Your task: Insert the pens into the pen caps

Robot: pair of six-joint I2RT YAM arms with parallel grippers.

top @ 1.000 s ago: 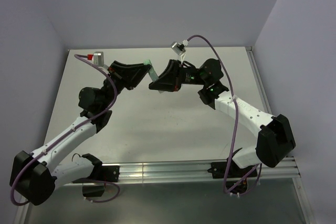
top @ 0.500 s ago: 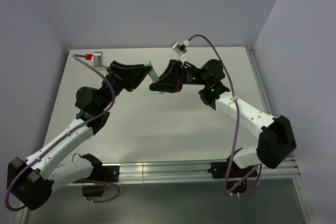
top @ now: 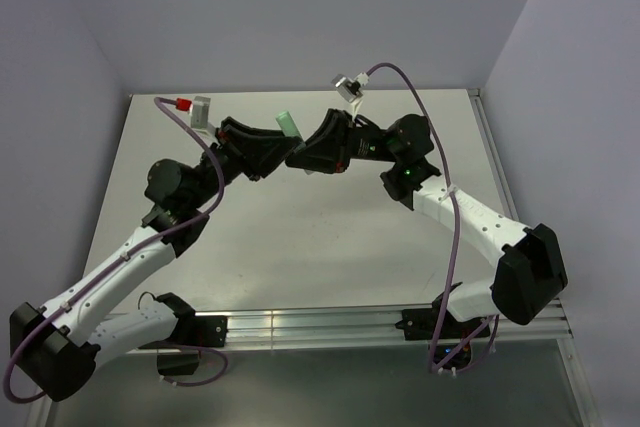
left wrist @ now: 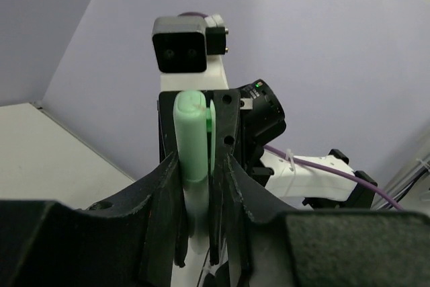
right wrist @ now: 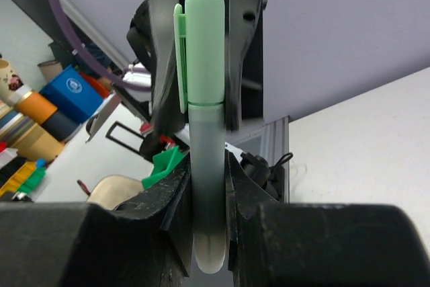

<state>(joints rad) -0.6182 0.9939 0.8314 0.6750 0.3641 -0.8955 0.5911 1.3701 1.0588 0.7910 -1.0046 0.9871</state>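
Change: both grippers have drawn closer over the last second. The left gripper (top: pixel 279 152) has swung rightward toward the right gripper (top: pixel 303 158), and less of the mint-green pen (right wrist: pixel 208 186) shows between them than before.
Meeting place: in mid-air above the far middle of the grey table (top: pixel 300 237), the two black grippers sit tip to tip.
Right gripper: narrow, its fingers (right wrist: pixel 176 213) pinched on the pen's pale lower barrel. The pen stands upright in the right wrist view.
Left gripper: also narrow, its fingers parting on either side of the green cap (right wrist: pixel 203 45) at the pen's other end.
Pen and cap: the cap sits on the barrel, with a thin seam line where they meet. Its clip faces left in the right wrist view.
Left wrist view: the cap's rounded green end rises above the left fingers (left wrist: pixel 164 199), with the right gripper directly behind it.
Top view: only a short green end pokes out from the joined grippers, toward the far wall.
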